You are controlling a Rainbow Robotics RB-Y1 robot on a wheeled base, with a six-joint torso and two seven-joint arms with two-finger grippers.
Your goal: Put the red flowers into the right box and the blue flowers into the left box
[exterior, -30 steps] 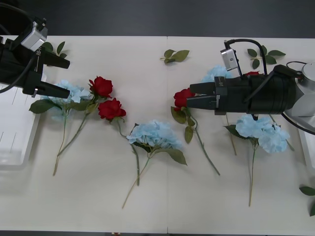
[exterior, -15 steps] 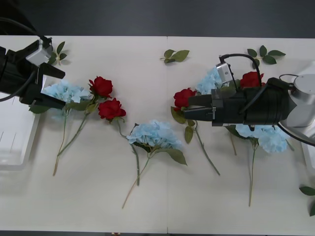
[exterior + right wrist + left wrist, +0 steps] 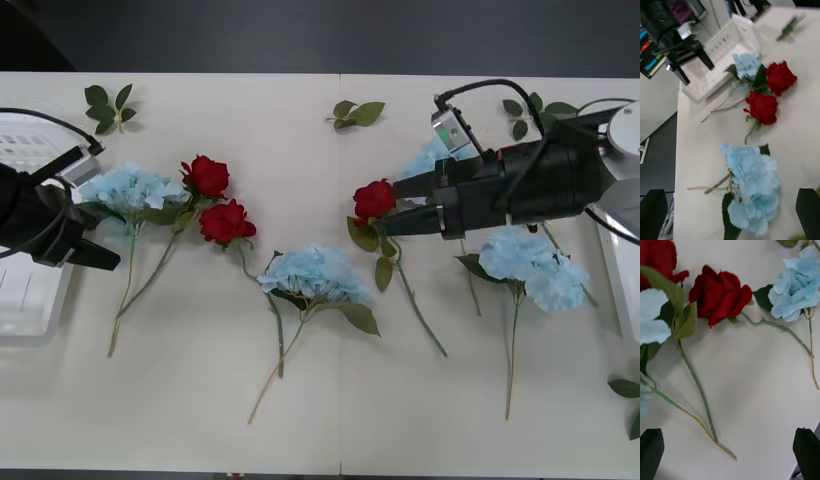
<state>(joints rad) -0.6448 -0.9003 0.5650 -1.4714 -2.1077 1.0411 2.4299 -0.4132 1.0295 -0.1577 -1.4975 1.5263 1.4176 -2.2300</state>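
Two red flowers (image 3: 205, 175) (image 3: 226, 221) lie left of centre, and a third red flower (image 3: 374, 198) sits right at the tips of my open right gripper (image 3: 386, 208). Blue flowers lie at the left (image 3: 128, 187), in the middle (image 3: 313, 272), at the right (image 3: 530, 262), and one (image 3: 425, 158) is partly hidden behind the right arm. My left gripper (image 3: 98, 236) is open, just beside the left blue flower's stem and over the left box's (image 3: 25, 300) inner edge. The left wrist view has a red flower (image 3: 720, 294) and its stem (image 3: 700, 390) ahead of the fingers. The right box (image 3: 616, 290) peeks in at the right edge.
Bloomless leaf sprigs lie at the far left (image 3: 108, 103), far centre (image 3: 358, 112), far right (image 3: 535, 108) and near right edge (image 3: 630, 395). The near half of the white table (image 3: 380, 420) holds mostly stems. The right arm's cable (image 3: 490, 90) loops above it.
My left gripper has pulled back from the far side of the left blue flower to its near side. My right gripper edged left, then tilted toward the far side, staying at the red flower.
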